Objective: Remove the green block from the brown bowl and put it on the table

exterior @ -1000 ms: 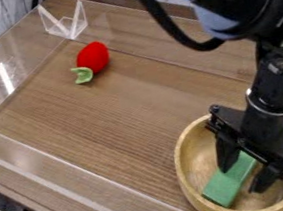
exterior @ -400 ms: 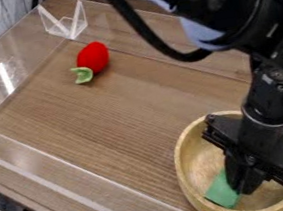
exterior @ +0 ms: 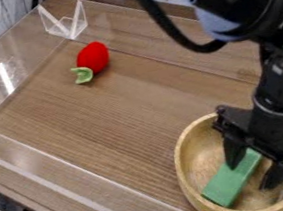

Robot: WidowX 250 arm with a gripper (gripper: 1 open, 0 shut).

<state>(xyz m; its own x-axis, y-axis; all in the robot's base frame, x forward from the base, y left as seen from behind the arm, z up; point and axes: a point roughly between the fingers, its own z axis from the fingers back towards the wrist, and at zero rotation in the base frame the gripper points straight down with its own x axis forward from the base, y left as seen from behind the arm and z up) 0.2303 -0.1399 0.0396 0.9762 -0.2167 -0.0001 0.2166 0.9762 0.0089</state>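
Down inside the brown bowl (exterior: pixel 196 165), the green block (exterior: pixel 233 179) is lying tilted against the inner wall, and the gripper (exterior: pixel 265 155) is straddling its upper end, jaws parted, grasp unclear. Farther across the counter (exterior: pixel 118 111), well beyond the bowl, a red strawberry toy (exterior: pixel 90 59) is sitting.

Bowl (exterior: pixel 196 151) at lower right of frame, on the table (exterior: pixel 131 109). Block (exterior: pixel 232 180) lies inside the bowl, toward its lower left part, tilted. Gripper (exterior: pixel 266 156) comes down into the bowl from above, right over the block's upper end. Strawberry toy (exterior: pixel 90 60) on the table at upper left, well apart from the bowl.
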